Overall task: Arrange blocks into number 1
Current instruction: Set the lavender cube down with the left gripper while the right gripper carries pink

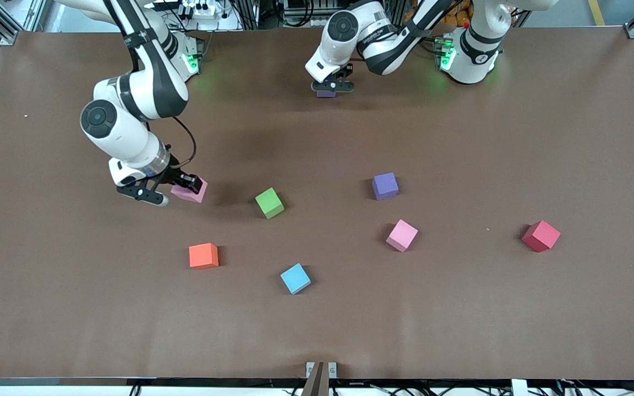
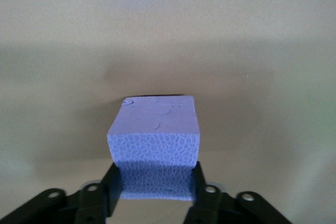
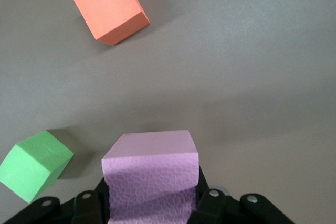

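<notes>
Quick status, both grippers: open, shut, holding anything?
Left gripper: shut on a purple block, near the robots' edge of the table.
Right gripper: shut on a light pink block, beside the green cube.

Purple block (image 2: 153, 145) and pink block (image 3: 150, 179): matt foam, sides pebbled, tops smoother. Orange block (image 3: 109, 7): matt, smooth. Table (image 1: 460, 308): brown, matt. Arm shells: glossy white plastic.

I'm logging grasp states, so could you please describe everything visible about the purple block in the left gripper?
The purple block is a small matte cube with a pebbled foam-like texture on its side and a smoother top. The left gripper holds it, its black fingers pressing two opposite faces. It sits level, low over the table by the robots' bases; whether it touches the table is unclear.
</notes>
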Tool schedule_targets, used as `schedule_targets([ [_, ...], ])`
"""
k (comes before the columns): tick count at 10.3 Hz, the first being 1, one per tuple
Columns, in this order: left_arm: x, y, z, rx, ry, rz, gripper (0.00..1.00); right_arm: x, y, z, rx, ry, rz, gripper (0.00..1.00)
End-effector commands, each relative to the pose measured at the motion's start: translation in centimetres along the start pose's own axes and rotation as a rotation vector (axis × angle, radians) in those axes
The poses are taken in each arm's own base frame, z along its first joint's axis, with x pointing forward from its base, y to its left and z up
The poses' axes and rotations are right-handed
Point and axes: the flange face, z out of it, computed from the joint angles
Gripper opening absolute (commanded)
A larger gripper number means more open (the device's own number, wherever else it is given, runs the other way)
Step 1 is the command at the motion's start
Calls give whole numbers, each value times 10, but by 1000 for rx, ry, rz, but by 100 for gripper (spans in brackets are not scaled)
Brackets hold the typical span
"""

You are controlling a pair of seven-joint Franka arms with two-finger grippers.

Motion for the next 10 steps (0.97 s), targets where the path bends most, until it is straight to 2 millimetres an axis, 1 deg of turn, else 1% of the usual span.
schedule_targets([
  [1,16,8,-11,-21,21,-26,100,-24,-14,-5,-2,5,35,28],
  [3,26,19,-39,-52,54,-78,100,-43,-36,-2,-3,0,49,28],
  [4,38,20,-60,-58,72,-102,100,-58,-54,-2,0,-2,55,28],
  [5,59,11,-89,-51,99,-151,100,-80,-75,0,2,-7,48,28],
  [6,86,-10,-121,-40,137,-209,100,-97,-89,-2,9,-7,45,28],
  [7,112,-34,-148,-34,168,-268,100,-103,-88,-3,9,-9,42,28],
  [8,138,-60,-171,-32,191,-318,100,-114,-91,1,2,-17,28,28],
  [9,161,-83,-187,-44,211,-348,100,-140,-109,6,-7,-26,0,28],
  [10,182,-106,-198,-52,218,-374,100,-171,-129,13,-26,-19,-41,28],
])
